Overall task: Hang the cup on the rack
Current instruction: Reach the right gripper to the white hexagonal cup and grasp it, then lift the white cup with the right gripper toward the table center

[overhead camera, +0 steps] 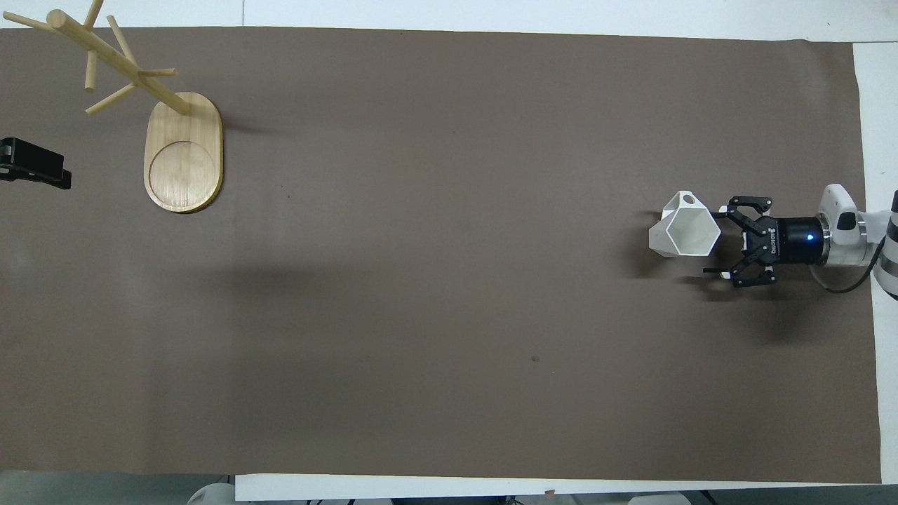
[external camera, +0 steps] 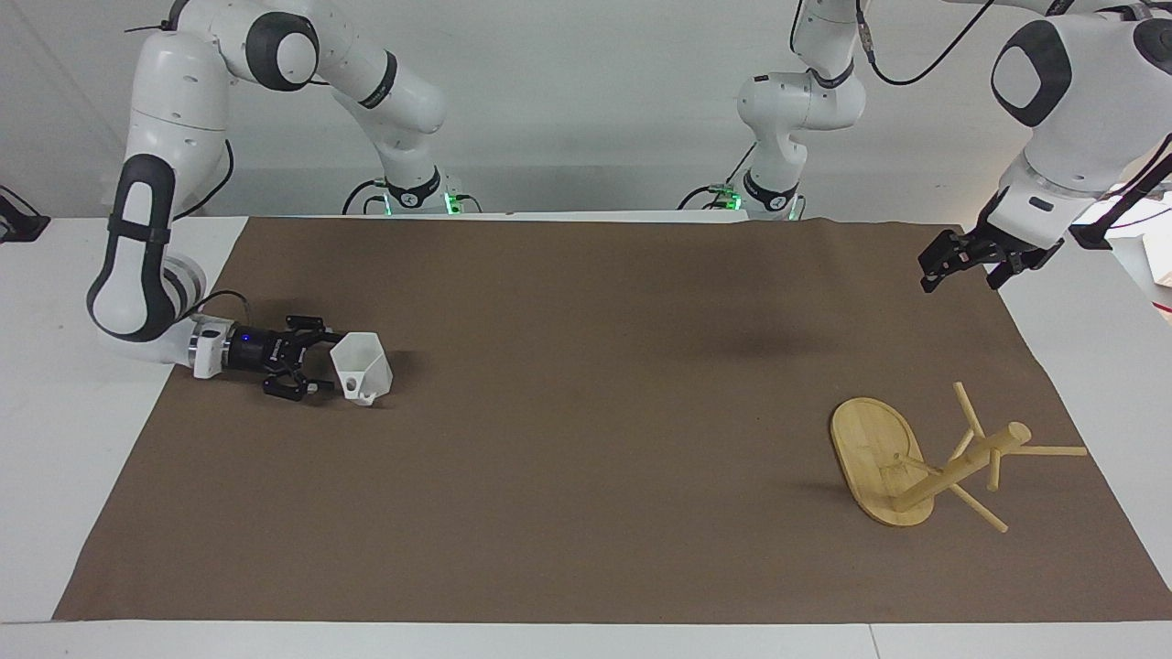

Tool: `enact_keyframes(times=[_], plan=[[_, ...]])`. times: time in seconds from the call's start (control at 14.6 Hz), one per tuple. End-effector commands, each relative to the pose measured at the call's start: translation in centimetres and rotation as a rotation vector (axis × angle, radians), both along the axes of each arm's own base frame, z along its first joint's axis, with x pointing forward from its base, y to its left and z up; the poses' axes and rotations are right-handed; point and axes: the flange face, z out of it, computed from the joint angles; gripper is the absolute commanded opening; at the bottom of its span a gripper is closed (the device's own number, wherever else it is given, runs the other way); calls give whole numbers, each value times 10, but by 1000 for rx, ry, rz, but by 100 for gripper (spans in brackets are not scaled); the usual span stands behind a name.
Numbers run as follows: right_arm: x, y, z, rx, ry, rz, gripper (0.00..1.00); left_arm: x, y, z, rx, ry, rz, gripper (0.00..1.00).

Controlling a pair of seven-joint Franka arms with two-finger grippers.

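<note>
The white faceted cup [external camera: 363,364] stands upright on the brown mat toward the right arm's end, its small handle on the side away from the robots; it also shows in the overhead view [overhead camera: 684,232]. My right gripper [external camera: 326,364] lies low and level beside the cup, open, fingertips at the cup's wall; it also shows in the overhead view [overhead camera: 715,240]. I cannot tell if they touch. The bamboo rack [external camera: 874,458] stands upright toward the left arm's end, also seen in the overhead view [overhead camera: 184,154]. My left gripper [external camera: 961,267] waits open in the air over the mat's edge.
The brown mat [external camera: 586,458] covers most of the white table [external camera: 55,439]. The rack's pegs [external camera: 1044,450] stick out on all sides of its post. The left gripper shows at the overhead view's edge [overhead camera: 35,165].
</note>
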Motion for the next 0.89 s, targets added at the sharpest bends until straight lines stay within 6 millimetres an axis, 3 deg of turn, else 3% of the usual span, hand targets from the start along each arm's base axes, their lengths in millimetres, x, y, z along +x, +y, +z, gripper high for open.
enact_keyframes(times=[0.0, 0.62, 0.82], plan=[[4, 20, 2, 13, -26, -5, 100, -4, 1, 3, 20, -15, 8, 100], [3, 38, -3, 41, -32, -3, 100, -6, -7, 3, 19, -13, 0, 100], [7, 52, -3, 48, -37, 15, 100, -6, -7, 2, 19, -10, 1, 100]])
